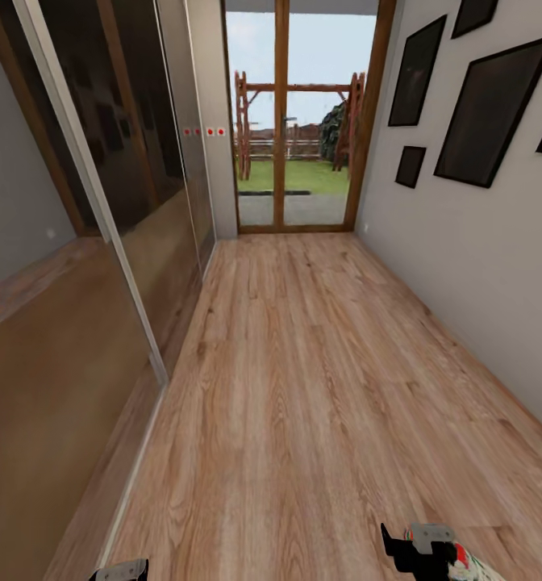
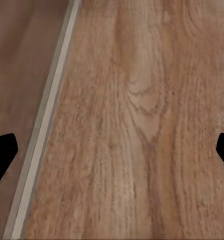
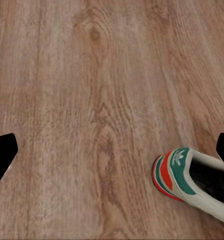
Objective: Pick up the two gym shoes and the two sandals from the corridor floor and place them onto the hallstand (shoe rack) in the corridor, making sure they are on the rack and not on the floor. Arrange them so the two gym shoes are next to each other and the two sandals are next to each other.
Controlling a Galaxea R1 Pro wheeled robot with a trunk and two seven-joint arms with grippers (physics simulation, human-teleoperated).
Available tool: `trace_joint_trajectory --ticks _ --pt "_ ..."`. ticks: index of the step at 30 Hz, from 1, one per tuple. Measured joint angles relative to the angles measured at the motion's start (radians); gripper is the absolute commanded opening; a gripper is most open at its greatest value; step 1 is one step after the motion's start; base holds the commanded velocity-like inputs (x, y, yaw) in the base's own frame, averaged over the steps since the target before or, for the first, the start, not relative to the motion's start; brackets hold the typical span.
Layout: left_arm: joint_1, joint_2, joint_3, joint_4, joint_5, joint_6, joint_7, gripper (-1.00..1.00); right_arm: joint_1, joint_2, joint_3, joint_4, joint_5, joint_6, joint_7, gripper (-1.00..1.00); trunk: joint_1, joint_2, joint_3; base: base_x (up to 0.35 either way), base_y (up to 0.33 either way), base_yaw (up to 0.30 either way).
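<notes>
One gym shoe, cream with green and red-orange heel patches, shows heel-first beside my right gripper's far finger; whether it touches the finger I cannot tell. In the head view the same gym shoe peeks out at the bottom edge next to my right gripper. The right gripper has its fingers wide apart, open, over bare corridor floor. My left gripper is open over the planks with nothing between its fingers. The sandals, the other shoe and the hallstand are out of view.
A glazed wooden door closes the corridor's far end. Dark sliding wardrobe panels line the left side, with their floor track under my left gripper. Black picture frames hang on the white right wall.
</notes>
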Motion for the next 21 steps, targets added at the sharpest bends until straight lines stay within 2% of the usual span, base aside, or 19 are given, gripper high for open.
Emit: trace_joint_trajectory --ticks 6,21 --pt "0.000 0.000 0.000 0.000 0.000 0.000 0.000 1.00 0.000 0.000 0.000 0.000 0.000 -0.001 0.000 1.00 0.000 0.000 0.000 0.332 0.072 0.000" --pt "0.000 0.000 0.000 0.000 0.000 0.000 -0.001 1.00 0.000 0.000 0.000 0.000 0.000 -0.001 0.000 1.00 0.000 0.000 0.000 0.338 0.004 0.000"
